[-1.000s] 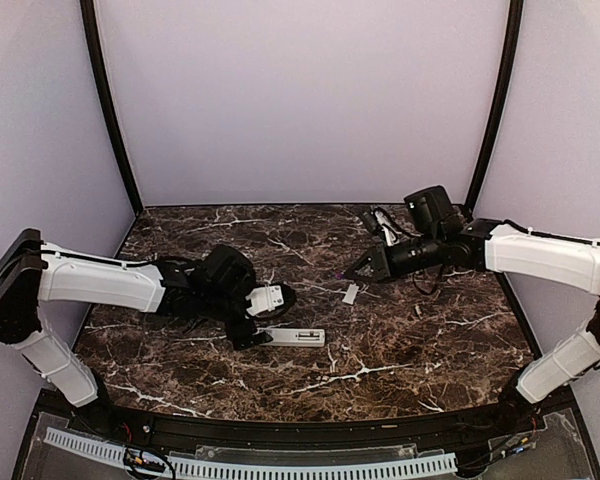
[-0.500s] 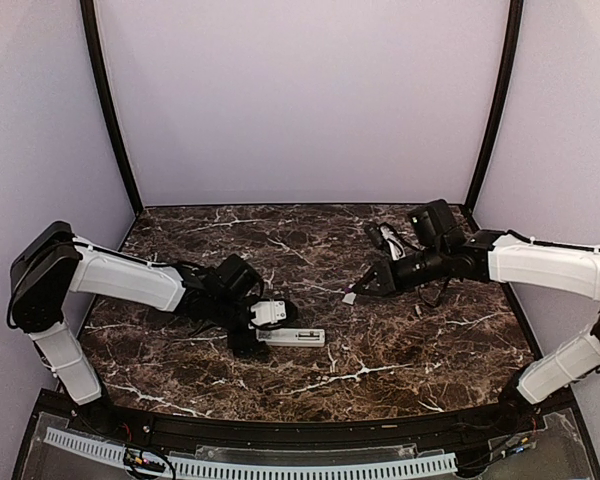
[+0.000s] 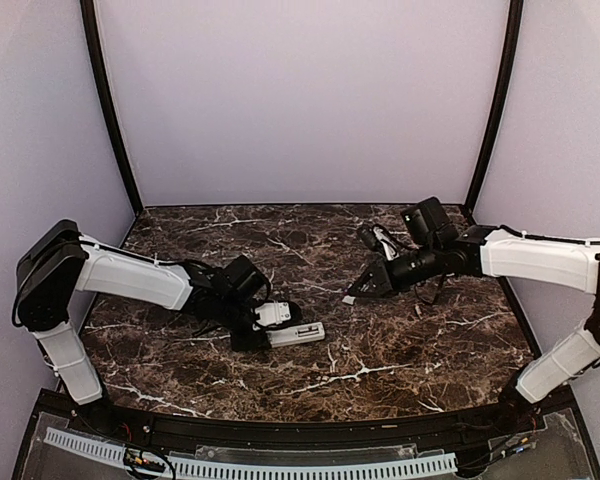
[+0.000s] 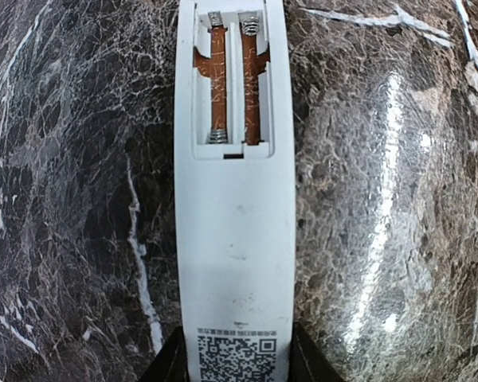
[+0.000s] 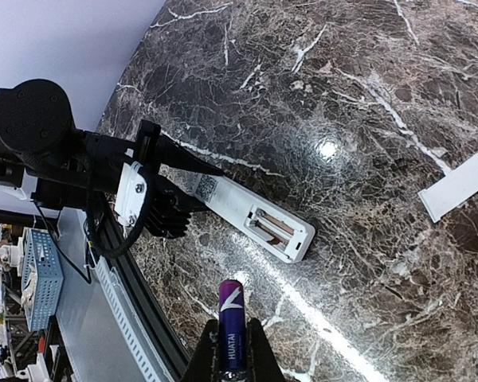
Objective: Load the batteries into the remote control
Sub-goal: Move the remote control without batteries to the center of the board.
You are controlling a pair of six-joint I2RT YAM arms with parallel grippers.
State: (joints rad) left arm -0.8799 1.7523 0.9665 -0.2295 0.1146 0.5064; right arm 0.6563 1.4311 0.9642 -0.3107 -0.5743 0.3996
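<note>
The white remote control (image 3: 302,333) lies back side up on the marble table, its QR label toward my left gripper. Its battery compartment (image 4: 232,79) is uncovered, showing two bare slots with springs. My left gripper (image 3: 267,335) holds the remote's labelled end, with a black finger (image 4: 169,364) pressed against each long side. My right gripper (image 5: 231,352) hovers over the table to the remote's right, shut on a purple battery (image 5: 231,325) that points toward the remote (image 5: 251,215).
A flat white cover piece (image 5: 456,188) lies on the marble right of the remote. A small black-and-white camera with cables (image 3: 378,238) sits on my right wrist. A slotted cable duct (image 3: 260,466) runs along the table's front edge.
My left gripper slid onto the remote's left end and closed on it, turning the remote slightly. My right gripper dropped a little and shifted left with the battery.
</note>
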